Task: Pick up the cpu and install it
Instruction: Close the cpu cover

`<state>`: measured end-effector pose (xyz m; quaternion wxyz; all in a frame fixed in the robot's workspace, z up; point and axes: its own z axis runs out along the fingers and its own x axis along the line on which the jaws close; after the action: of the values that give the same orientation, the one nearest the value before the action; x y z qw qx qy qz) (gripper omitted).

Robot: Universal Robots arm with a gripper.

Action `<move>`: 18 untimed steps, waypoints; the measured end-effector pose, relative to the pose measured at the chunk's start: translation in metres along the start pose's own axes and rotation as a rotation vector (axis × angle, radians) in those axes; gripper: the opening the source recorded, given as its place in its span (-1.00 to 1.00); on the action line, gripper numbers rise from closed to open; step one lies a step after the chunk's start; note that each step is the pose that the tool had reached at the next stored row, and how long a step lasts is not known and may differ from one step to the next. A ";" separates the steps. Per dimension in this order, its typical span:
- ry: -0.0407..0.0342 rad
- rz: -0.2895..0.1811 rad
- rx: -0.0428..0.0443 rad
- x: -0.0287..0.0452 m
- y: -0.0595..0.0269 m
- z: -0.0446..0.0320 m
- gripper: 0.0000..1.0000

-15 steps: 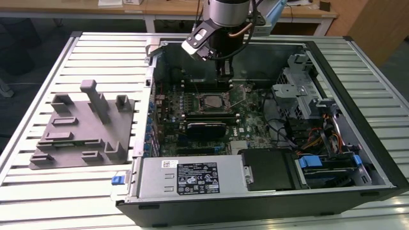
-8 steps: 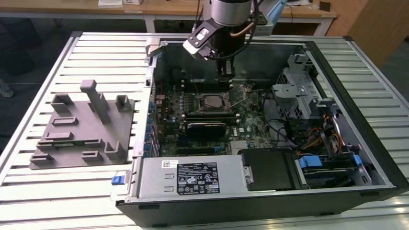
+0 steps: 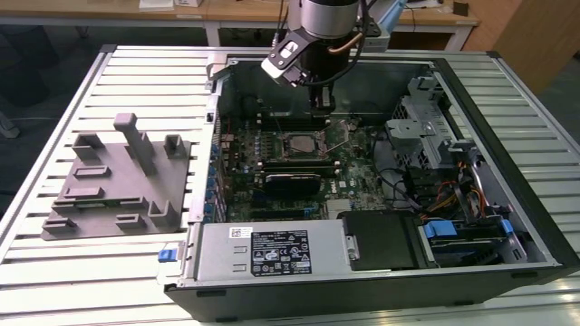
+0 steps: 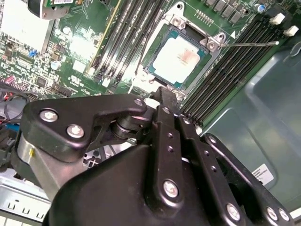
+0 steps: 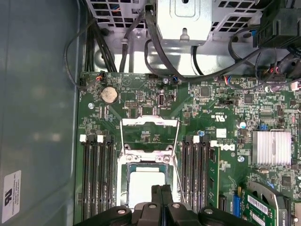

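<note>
The cpu [image 3: 299,142] lies flat in its socket on the green motherboard [image 3: 358,180] inside the open computer case, its pale silver top showing in both wrist views [image 4: 181,59] [image 5: 145,184]. The socket's metal load plate [image 5: 149,126] stands flipped open beside it, and a thin lever [image 4: 254,44] sticks out. My gripper [image 3: 322,107] hangs several centimetres above the board, roughly over the cpu's socket, clear of it. Its two black fingers [image 5: 161,192] are pressed together with nothing between them, the tips [image 4: 164,94] above the socket.
Memory slots [image 5: 96,174] flank the socket on both sides. A grey fixture block with upright posts [image 3: 118,180] sits on the slatted table at the exterior view's left. A power supply [image 3: 272,251], a drive cage [image 3: 426,129] and cables [image 5: 155,52] crowd the case.
</note>
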<state>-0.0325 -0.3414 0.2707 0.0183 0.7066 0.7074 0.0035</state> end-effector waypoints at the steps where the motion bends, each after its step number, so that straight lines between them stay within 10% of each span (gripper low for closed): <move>1: 0.0000 0.000 0.0000 0.0000 0.0003 0.0000 -0.79; 18: 0.0001 0.000 0.0000 0.0000 0.0022 0.0001 -0.79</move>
<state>-0.0303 -0.3414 0.2707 0.0182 0.7066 0.7074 0.0035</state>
